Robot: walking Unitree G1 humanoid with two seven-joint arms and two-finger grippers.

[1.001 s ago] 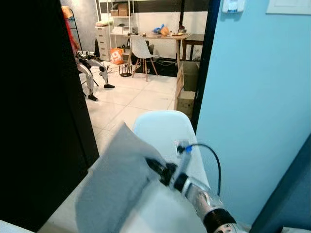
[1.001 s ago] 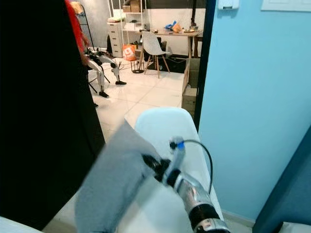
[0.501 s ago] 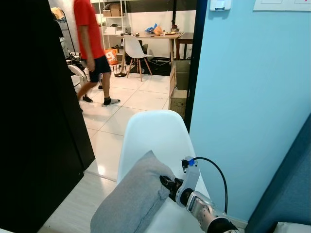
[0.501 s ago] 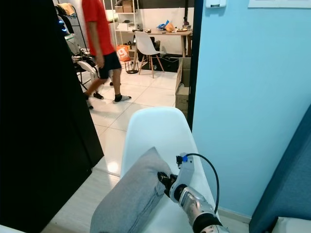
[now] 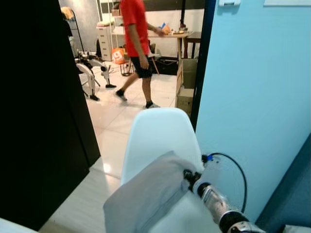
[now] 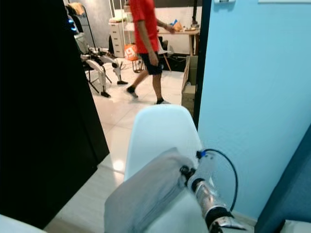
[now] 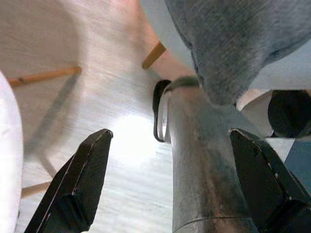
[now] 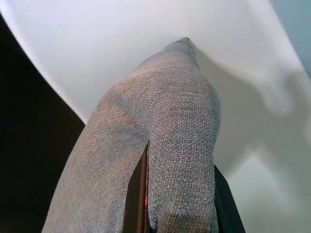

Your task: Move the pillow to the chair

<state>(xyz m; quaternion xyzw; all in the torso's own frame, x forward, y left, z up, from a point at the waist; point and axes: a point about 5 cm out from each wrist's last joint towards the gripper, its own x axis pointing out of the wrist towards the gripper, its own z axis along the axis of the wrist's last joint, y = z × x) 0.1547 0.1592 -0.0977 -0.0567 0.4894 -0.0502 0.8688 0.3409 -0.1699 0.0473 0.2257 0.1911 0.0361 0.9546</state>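
Note:
A grey pillow (image 5: 150, 194) lies slanted over the seat of a white shell chair (image 5: 160, 128), with its lower end hanging past the seat's front left. My right gripper (image 5: 187, 175) is shut on the pillow's upper corner, close to the chair's back. In the right wrist view the grey fabric (image 8: 165, 136) is pinched between the dark fingers (image 8: 224, 206), with the white chair shell (image 8: 121, 43) behind it. My left gripper (image 7: 170, 136) hangs low and open, with its fingers (image 7: 77, 187) wide apart, under the pillow (image 7: 233, 43) and beside the chair's wooden legs (image 7: 43, 76).
A black panel (image 5: 39, 111) stands at the left, and a blue wall (image 5: 257, 97) is close on the right. Through the doorway, a person in a red shirt (image 5: 136, 29) walks across the tiled floor. A two-legged robot (image 5: 92, 68), a table and cardboard boxes (image 5: 187, 82) are there too.
The pillow has come down from upright in front of the chair and now lies across the seat, still held by the right gripper. The person has walked across to the right.

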